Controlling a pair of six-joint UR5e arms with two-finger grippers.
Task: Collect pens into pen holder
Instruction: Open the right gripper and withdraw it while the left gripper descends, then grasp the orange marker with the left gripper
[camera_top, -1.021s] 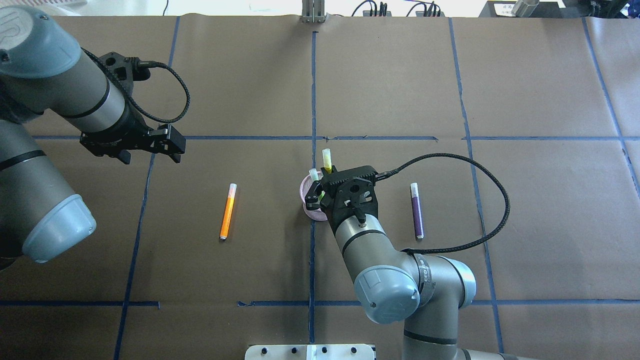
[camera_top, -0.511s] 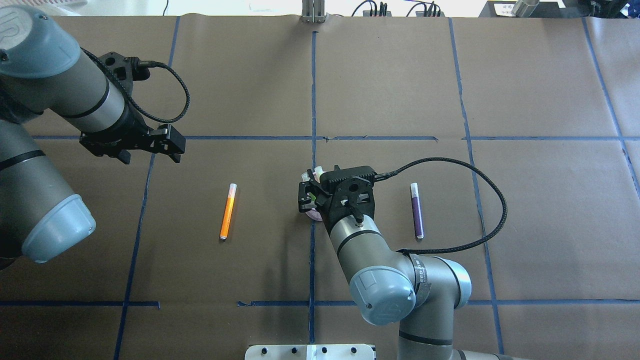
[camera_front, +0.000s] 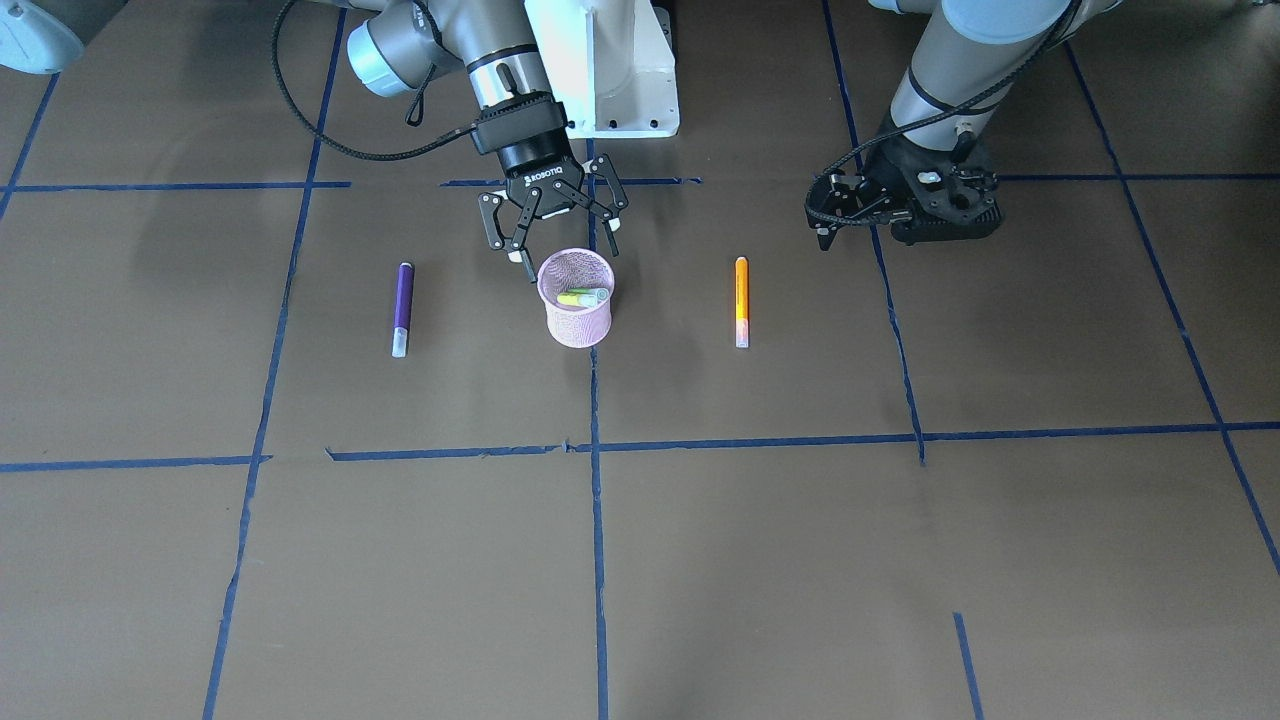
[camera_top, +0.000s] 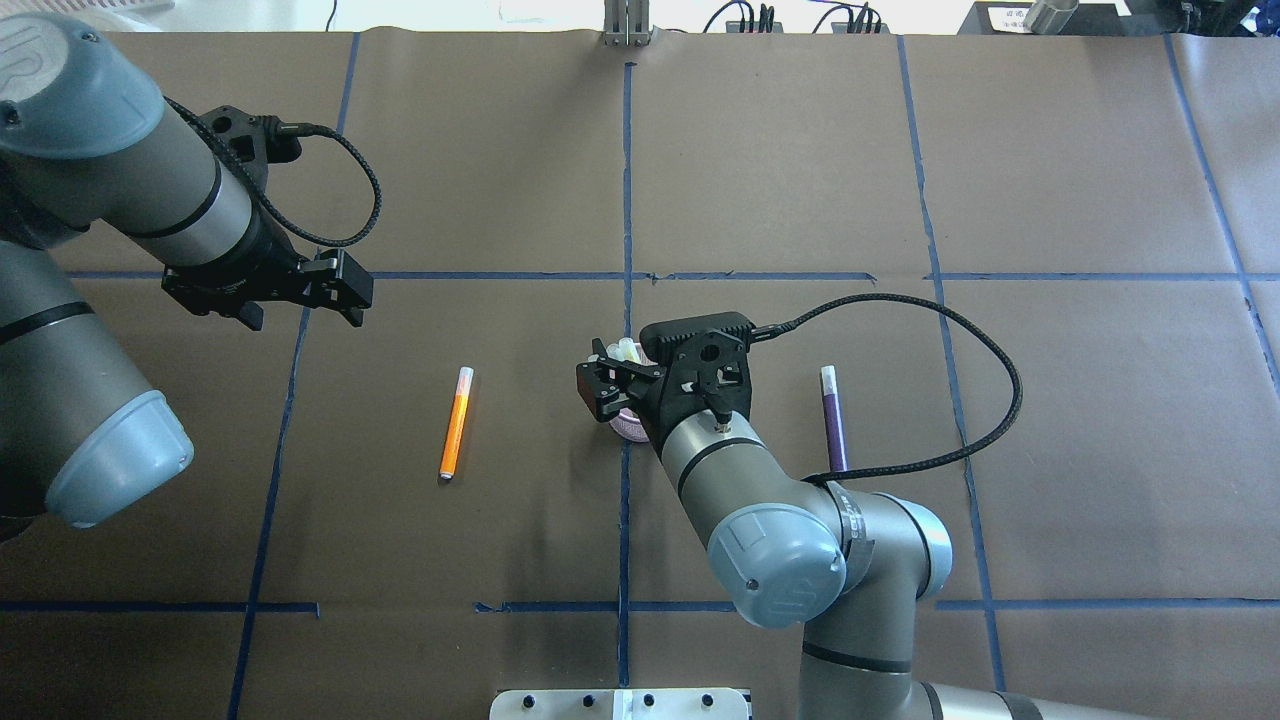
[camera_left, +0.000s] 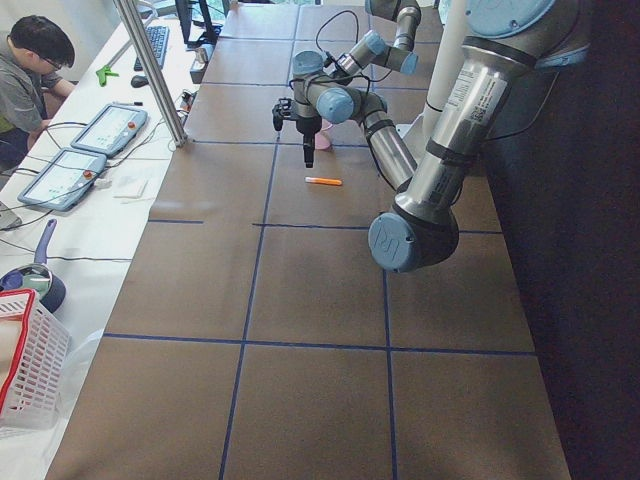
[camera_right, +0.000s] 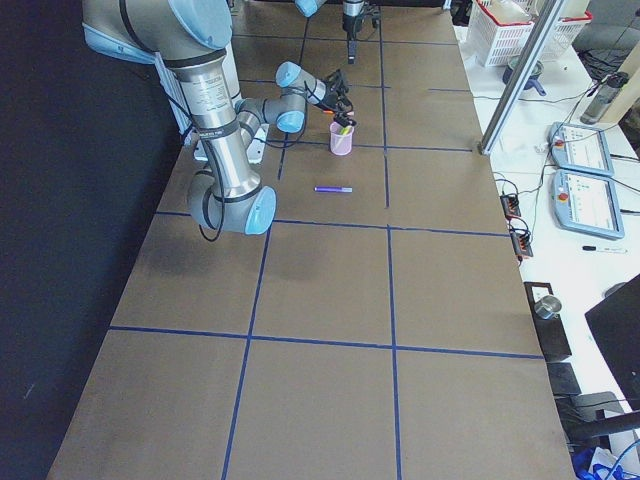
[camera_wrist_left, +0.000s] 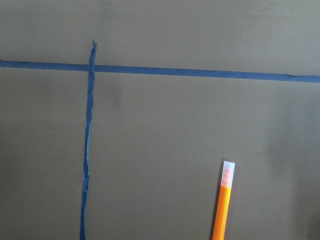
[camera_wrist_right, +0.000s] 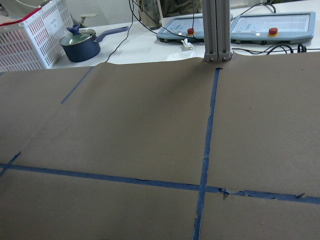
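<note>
Your right gripper (camera_front: 552, 240) is hovering wide open and empty at the rim of the pink pen holder (camera_front: 578, 325) (yellow and green pens (camera_front: 580, 297) are sitting inside). The purple pen (camera_front: 402, 300) is lying off to its right, long axis running toward the robot's base.

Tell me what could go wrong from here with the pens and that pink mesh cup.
1. The open right gripper hangs close behind the small round pink wire-mesh cup. A sideways move could clip the rim and tip it over.
2. The yellow pen and green pen lean across the cup's mouth, so the purple pen or the orange pen might catch on them and bounce out.
</note>
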